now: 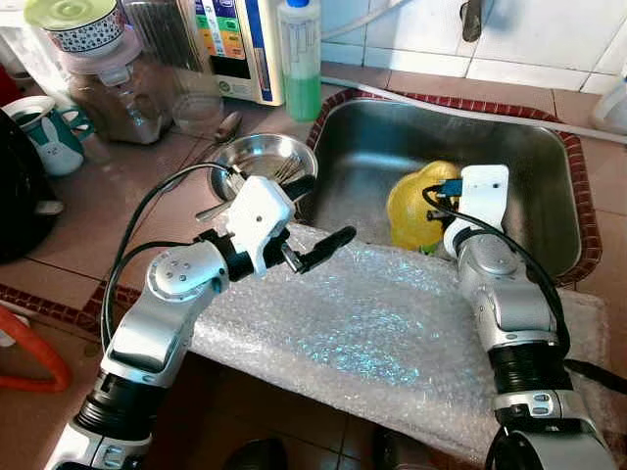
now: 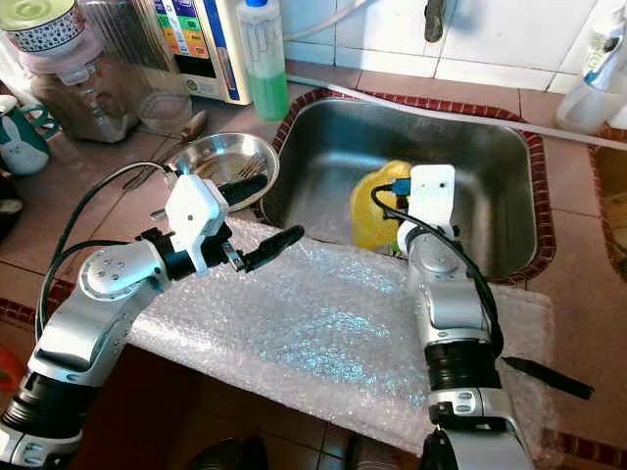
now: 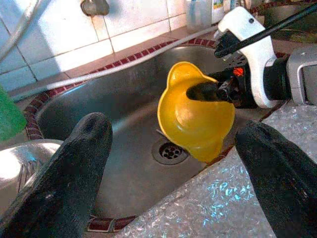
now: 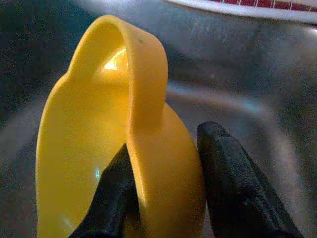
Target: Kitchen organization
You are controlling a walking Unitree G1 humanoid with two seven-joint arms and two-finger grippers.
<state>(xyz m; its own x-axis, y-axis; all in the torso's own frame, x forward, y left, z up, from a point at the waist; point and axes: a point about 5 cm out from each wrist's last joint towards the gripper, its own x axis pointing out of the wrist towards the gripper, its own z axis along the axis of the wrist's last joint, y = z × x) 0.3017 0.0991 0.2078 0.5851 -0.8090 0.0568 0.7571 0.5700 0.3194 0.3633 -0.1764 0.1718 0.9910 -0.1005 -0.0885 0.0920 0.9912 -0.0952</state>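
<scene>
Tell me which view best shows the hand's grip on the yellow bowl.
The right wrist view: the right hand has one finger inside the bowl and one outside, clamping its rim. The left wrist view shows the whole bowl held over the sink. The eye views hide most of it behind the wrist.

Green soap bottle [image 1: 300, 59] by wall; bunny mug [image 1: 47, 132], lidded jar [image 1: 108, 73] on tiled counter [image 1: 98, 196].

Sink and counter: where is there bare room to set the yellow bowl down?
Free: the sink floor right of the yellow bowl held by the right gripper, and the bubble wrap between both arms. Crowded: counter left of the sink, with steel bowl, jars, soap bottle.
</scene>
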